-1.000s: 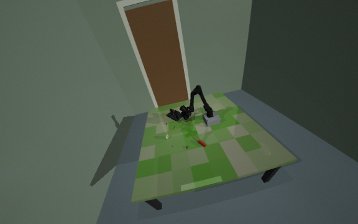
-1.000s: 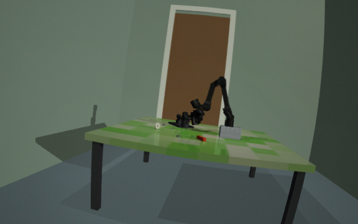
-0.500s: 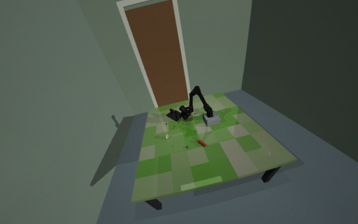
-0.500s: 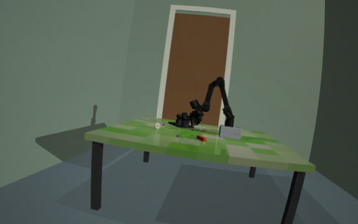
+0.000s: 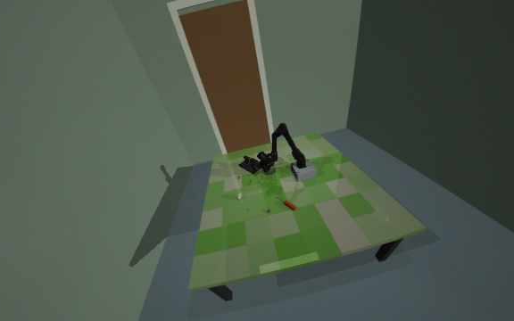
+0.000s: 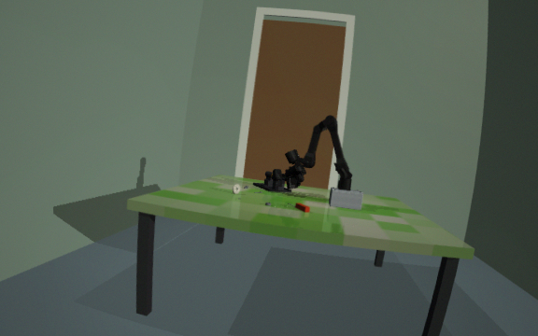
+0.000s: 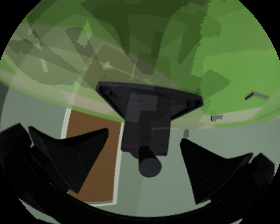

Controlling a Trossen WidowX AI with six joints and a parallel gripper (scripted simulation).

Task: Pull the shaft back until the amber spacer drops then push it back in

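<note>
The black housing fixture (image 5: 251, 165) (image 6: 276, 181) (image 7: 145, 97) stands on the table at the arm's far side. In the wrist view the round dark end of the shaft (image 7: 150, 167) points toward the camera, between the two fingers and touching neither. My gripper (image 5: 263, 168) (image 6: 290, 182) (image 7: 145, 137) is open and empty, close in front of the fixture, with one finger on each side of the shaft's line. No amber spot shows on the fixture in the top view. The spacers cannot be told apart, and the fixture's body hides what lies behind it.
A red-handled screwdriver (image 5: 290, 205) (image 6: 303, 207) lies on the table nearer the top and exterior views. A small white ring-like thing (image 5: 239, 194) (image 6: 238, 189) stands left of it. Several small grey parts are scattered around. The arm's grey base box (image 5: 304, 171) (image 6: 346, 199) is to the right.
</note>
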